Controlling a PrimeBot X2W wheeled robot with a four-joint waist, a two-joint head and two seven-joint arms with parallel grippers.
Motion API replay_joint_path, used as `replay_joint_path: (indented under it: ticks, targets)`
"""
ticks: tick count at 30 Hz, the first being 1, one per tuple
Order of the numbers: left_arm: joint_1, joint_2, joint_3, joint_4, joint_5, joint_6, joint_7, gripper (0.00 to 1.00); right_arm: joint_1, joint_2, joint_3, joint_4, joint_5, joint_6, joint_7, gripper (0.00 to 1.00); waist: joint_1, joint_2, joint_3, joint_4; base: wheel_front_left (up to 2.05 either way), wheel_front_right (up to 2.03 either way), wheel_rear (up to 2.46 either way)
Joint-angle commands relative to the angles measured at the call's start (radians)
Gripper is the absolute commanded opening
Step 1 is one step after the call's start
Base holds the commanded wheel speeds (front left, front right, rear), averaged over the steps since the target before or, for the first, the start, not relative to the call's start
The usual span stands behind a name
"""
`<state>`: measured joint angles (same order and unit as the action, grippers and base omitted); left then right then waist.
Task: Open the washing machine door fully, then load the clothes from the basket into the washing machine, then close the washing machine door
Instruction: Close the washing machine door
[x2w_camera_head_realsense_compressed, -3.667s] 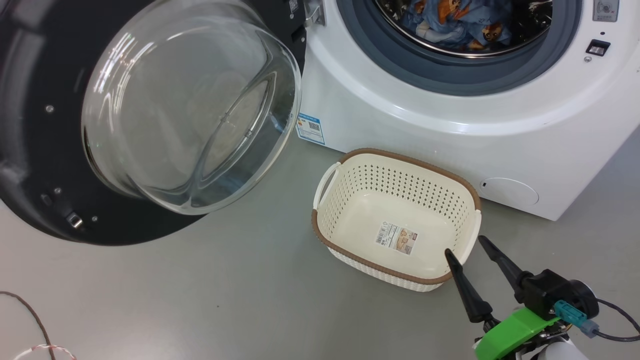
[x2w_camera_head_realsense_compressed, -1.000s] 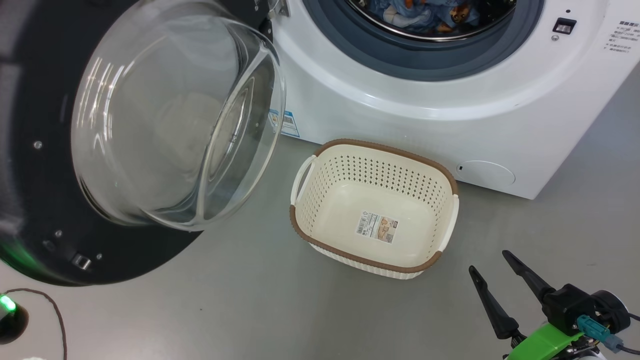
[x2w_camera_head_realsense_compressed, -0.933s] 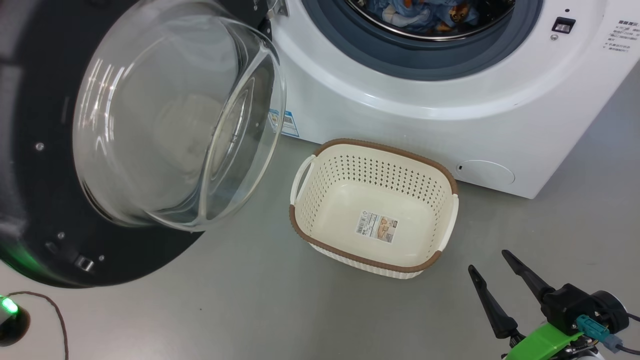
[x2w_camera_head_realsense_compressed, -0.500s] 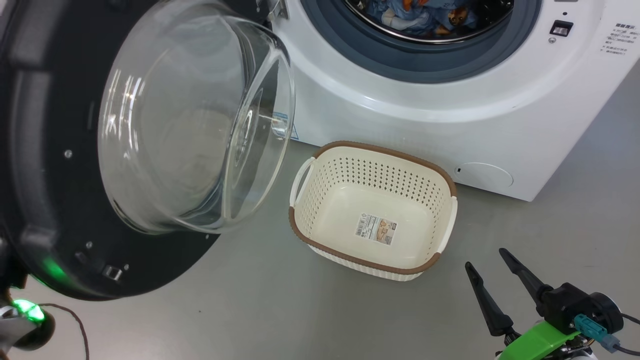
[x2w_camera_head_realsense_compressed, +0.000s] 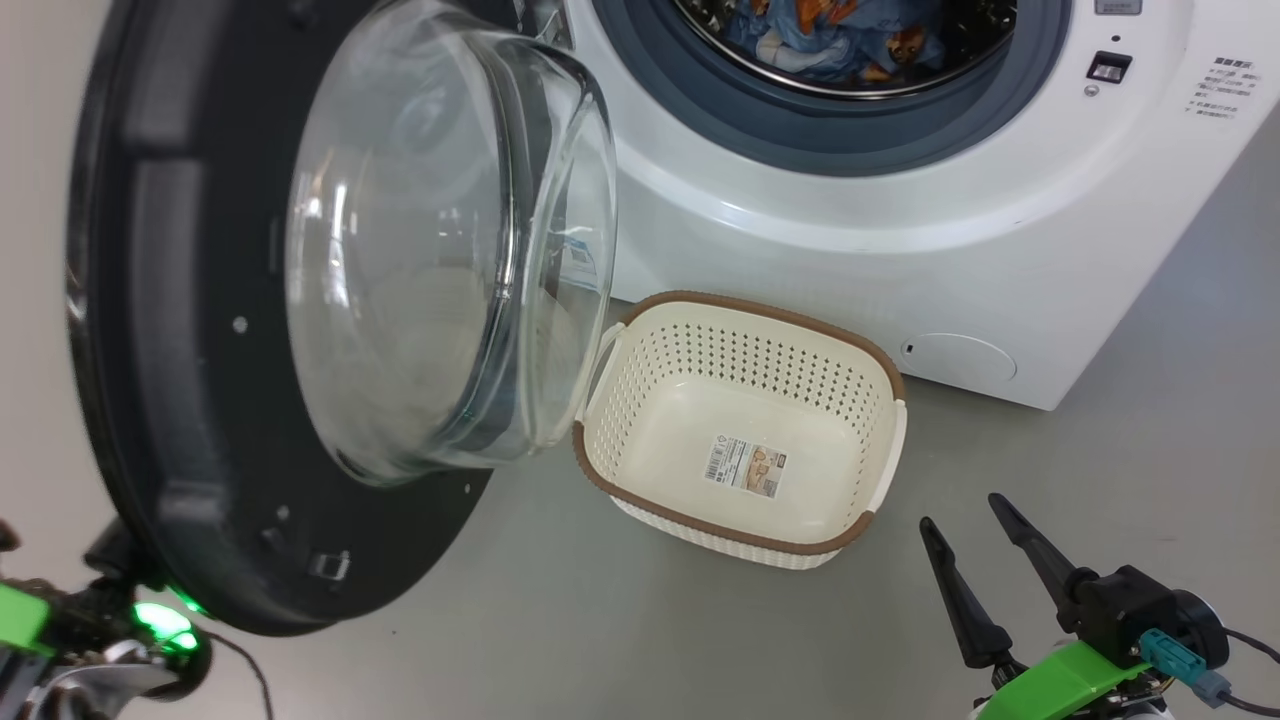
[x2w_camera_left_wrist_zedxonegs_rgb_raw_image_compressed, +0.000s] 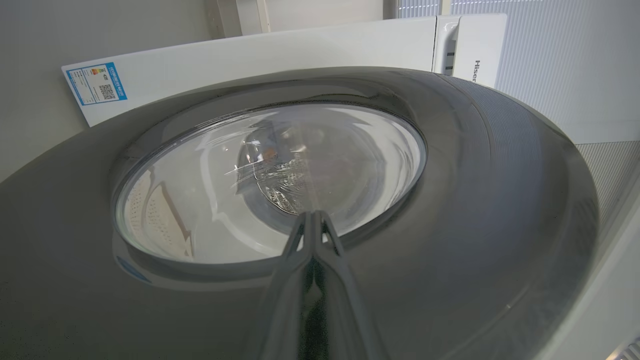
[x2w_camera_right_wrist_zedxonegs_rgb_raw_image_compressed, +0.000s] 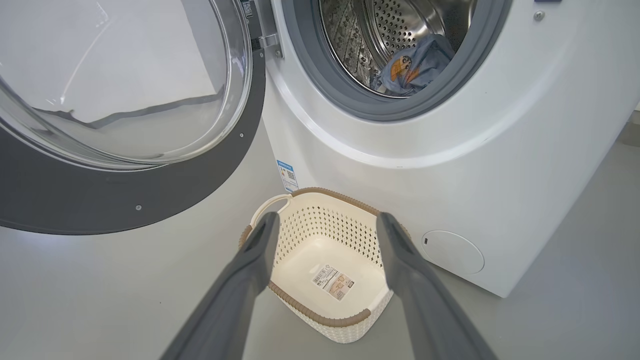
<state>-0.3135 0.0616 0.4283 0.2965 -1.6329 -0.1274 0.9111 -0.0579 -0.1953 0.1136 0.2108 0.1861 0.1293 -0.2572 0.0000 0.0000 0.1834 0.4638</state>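
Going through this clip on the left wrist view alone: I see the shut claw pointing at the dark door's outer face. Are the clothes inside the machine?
Observer: Yes. The head view shows the clothes lying inside the washing machine.
Operator: And the basket?
Observer: The basket sits on the floor before the machine, empty but for its label sticker.
Operator: The other claw?
Observer: The right claw is open, holds nothing, and hangs apart from the basket's near side.
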Motion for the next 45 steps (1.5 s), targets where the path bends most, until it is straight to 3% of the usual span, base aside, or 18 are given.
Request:
replay_joint_path:
  ticks: [1, 9, 15, 24, 45]
  targets:
    - [0.018, 0.009, -0.003, -0.055, -0.018, -0.003, 0.018, 0.0, 0.013, 0.005, 0.02, -0.025, -0.003, 0.001, -0.005, 1.0, 0.0, 0.0, -0.005, -0.006, 0.0, 0.0, 0.0]
    - [0.065, -0.01, -0.125, -0.133, -0.02, -0.003, 0.017, 0.0, 0.007, 0.025, 0.014, -0.024, -0.002, 0.001, -0.005, 1.0, 0.0, 0.0, -0.01, -0.027, 0.0, 0.0, 0.0]
    - [0.082, -0.011, -0.255, -0.184, -0.075, -0.003, -0.032, 0.0, 0.001, 0.044, 0.017, -0.023, 0.0, 0.001, -0.005, 1.0, 0.0, 0.0, -0.017, -0.055, 0.0, 0.0, 0.0]
    - [0.079, -0.011, -0.372, -0.202, -0.104, -0.003, -0.115, 0.0, 0.005, 0.057, 0.005, -0.031, 0.001, 0.001, -0.005, 1.0, 0.0, 0.0, -0.024, -0.119, 0.0, 0.0, 0.0]
    - [-0.054, -0.011, -0.487, -0.131, -0.127, -0.003, -0.253, 0.0, -0.007, 0.074, 0.003, -0.042, -0.003, 0.001, -0.005, 1.0, 0.0, 0.0, -0.012, -0.31, 0.0, 0.0, 0.0]
